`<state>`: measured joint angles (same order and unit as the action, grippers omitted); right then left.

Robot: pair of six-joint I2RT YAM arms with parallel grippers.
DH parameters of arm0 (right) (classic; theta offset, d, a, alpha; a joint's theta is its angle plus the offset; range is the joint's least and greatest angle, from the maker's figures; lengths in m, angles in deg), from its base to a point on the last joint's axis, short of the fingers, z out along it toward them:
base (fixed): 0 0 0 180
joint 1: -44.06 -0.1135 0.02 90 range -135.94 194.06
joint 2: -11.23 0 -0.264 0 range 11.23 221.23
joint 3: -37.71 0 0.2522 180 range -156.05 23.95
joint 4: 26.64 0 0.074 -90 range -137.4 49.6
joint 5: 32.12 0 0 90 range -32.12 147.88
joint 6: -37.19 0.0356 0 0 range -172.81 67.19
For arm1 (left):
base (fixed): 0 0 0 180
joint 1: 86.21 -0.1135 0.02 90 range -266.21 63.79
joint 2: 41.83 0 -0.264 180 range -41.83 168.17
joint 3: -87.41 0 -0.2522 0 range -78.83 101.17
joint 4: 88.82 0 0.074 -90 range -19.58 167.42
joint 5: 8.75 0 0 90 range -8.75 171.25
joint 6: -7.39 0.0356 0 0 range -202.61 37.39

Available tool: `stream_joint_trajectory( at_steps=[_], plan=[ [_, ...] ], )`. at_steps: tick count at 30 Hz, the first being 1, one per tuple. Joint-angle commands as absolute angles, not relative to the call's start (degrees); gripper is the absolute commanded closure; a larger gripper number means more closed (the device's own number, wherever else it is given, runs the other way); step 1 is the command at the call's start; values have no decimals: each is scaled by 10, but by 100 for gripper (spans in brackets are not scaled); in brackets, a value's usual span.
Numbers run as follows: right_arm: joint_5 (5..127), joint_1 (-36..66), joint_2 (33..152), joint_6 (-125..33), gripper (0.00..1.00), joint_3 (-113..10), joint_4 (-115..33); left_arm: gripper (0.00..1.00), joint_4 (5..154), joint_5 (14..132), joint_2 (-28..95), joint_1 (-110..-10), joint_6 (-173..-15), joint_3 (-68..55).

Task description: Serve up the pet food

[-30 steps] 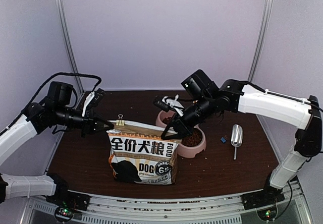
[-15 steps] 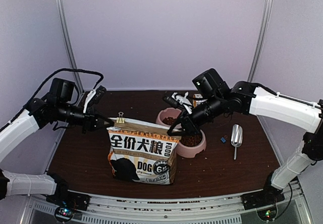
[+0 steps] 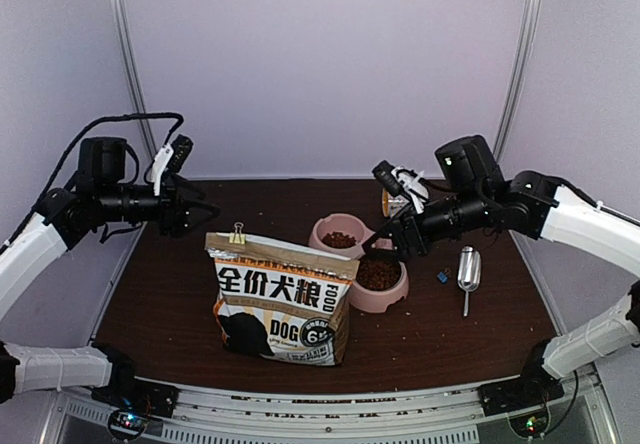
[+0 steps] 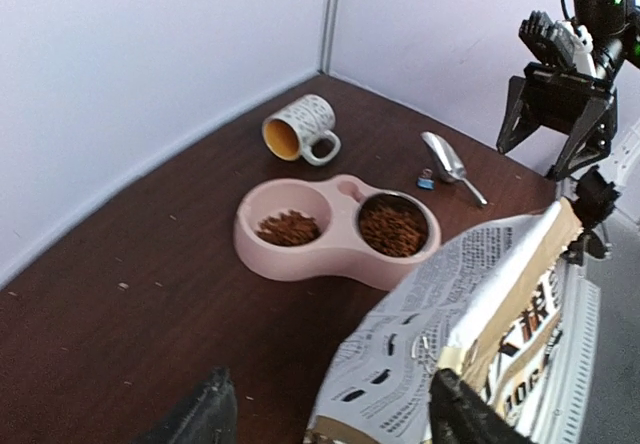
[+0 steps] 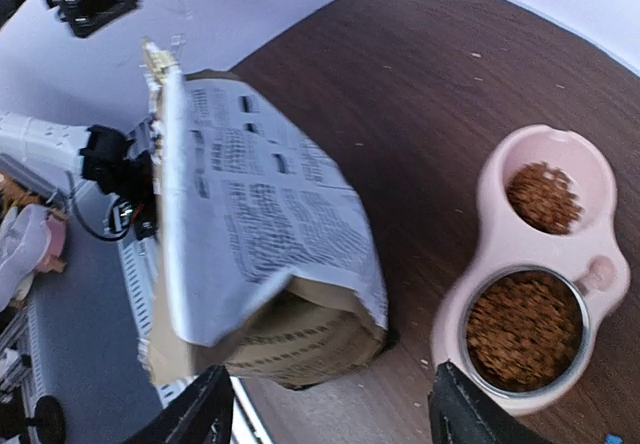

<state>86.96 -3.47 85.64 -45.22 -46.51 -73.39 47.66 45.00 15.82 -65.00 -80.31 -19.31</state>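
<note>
The pet food fills both cups of the pink double bowl [image 3: 385, 302]: a small heap [image 3: 340, 239] in the back cup and a fuller one [image 3: 378, 274] in the metal front cup. The kraft and white "DOG" bag [image 3: 282, 302] stands upright on its own left of the bowl, with a binder clip [image 3: 238, 234] on its top edge. My left gripper [image 3: 196, 210] hangs open in the air just up and left of the bag's top corner. My right gripper [image 3: 388, 244] is open above the bowl's right side. Neither one holds anything. In the left wrist view the bag [image 4: 470, 294] covers the lower right, with the kibble [image 4: 397, 227] beyond it.
A metal scoop [image 3: 468, 269] lies right of the bowl beside a small blue thing [image 3: 441, 277]. A patterned mug [image 4: 298, 129] lies on its side near the back wall. White walls close the table's back and sides.
Both grippers have opened, let go of the bag's top and drawn away, the left upward, the right to the right. The bag stays standing.
</note>
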Motion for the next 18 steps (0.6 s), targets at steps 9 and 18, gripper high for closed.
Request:
stream_joint_trajectory(
  at_steps=[9,18],
  plan=[
    [654,144,759,-326,32,-247,-689,11,590,751,19,-677,-854,-250],
    [698,229,893,-391,41,-288,-708,10,600,771,-27,-677,-847,-272]
  ],
)
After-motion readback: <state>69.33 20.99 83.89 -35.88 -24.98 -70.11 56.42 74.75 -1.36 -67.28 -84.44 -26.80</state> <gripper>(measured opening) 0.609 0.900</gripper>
